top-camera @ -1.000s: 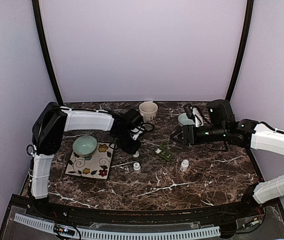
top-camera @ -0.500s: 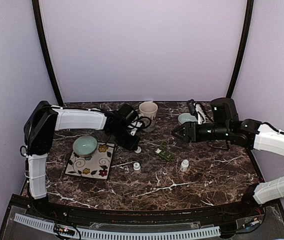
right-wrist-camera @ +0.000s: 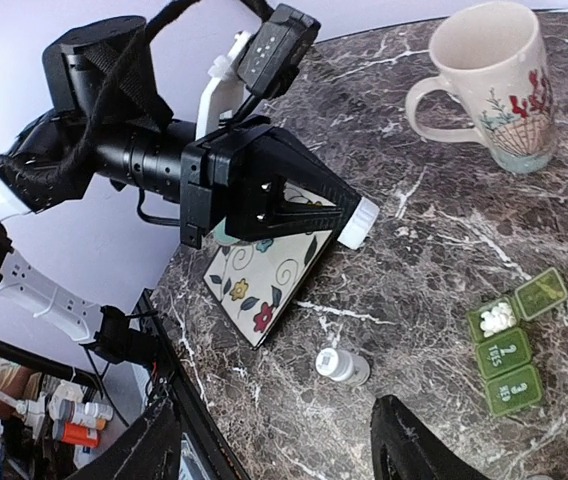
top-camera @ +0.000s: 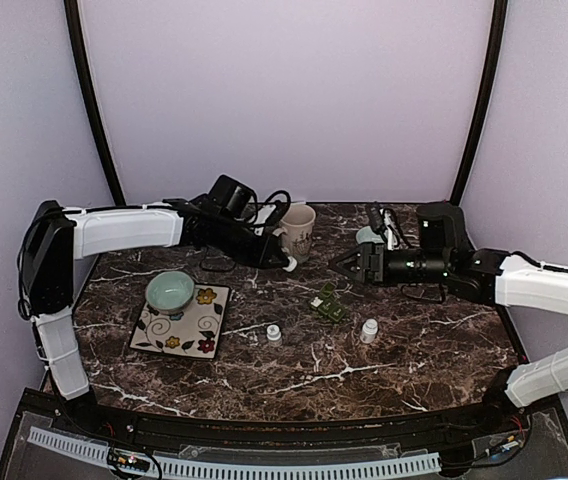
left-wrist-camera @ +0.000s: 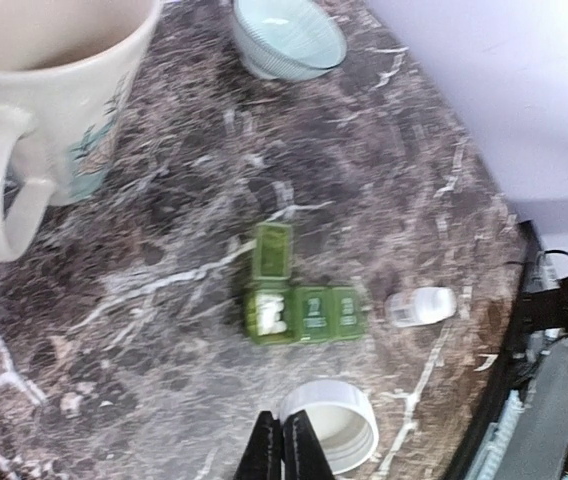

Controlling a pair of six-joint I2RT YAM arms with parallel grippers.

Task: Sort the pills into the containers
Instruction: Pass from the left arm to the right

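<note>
Shows pills (left-wrist-camera: 267,312) in the open pill box (left-wrist-camera: 316,314) from the wrists and the top. Stretches toward the far edge, left fingers (left-wrist-camera: 264,455) pinching a white cap (left-wrist-camera: 336,425), right fingers (right-wrist-camera: 419,440) wide apart, empty.

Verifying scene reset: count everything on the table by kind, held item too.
Bowls: 2
Mug: 1
Plate: 1
Pill box: 1
Bottles: 2
White cap, in left hand: 1
Total: 8

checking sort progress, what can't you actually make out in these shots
- Pill box compartments 2 and 3: shut lids hide contents, all views.
- Mug inside: cropped by left wrist view's top edge.
</note>
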